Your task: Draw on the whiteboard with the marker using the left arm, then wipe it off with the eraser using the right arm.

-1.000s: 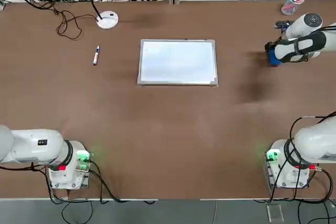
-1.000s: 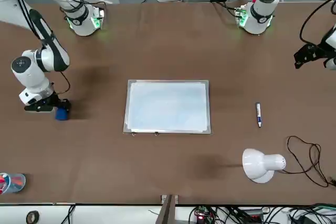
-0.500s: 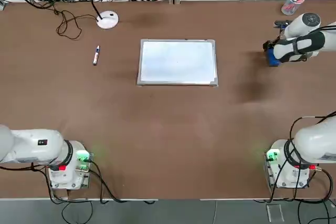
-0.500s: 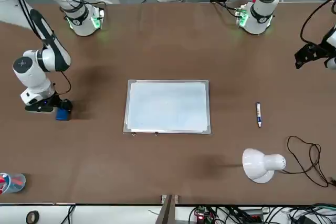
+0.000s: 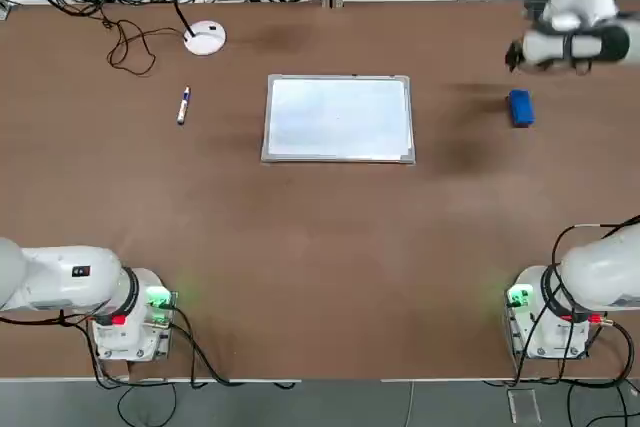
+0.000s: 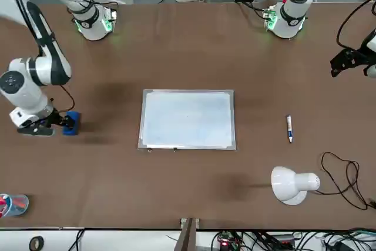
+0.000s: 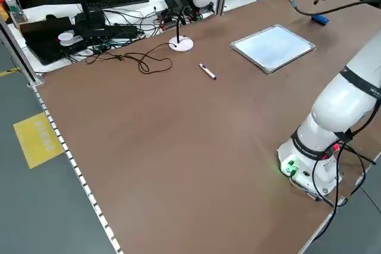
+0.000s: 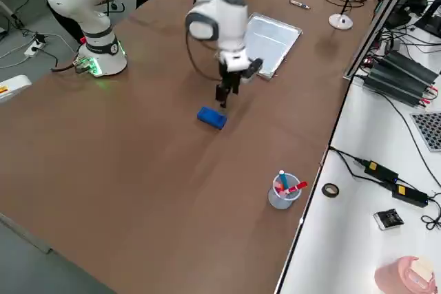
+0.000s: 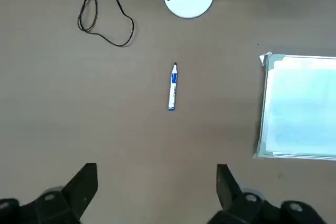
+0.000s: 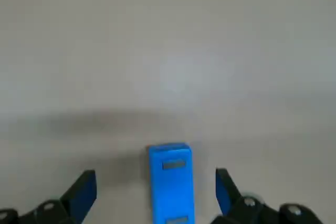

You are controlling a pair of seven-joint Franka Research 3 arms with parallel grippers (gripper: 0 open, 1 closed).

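At the table's far right, the small blue block-shaped eraser with rounded edges (image 5: 521,108), half a second ago largely tucked under the black two-finger right gripper (image 10: 156,198), now lies uncovered on the smooth brown tabletop (image 5: 330,267), the gripper having drawn back with fingers spread. The flat white whiteboard with a thin silver-grey frame (image 5: 338,119) and the slim white-barrelled marker (image 5: 184,105) are where they were, apart on the table. The left wrist view shows the black left gripper's (image 9: 157,182) fingers, spread and empty.
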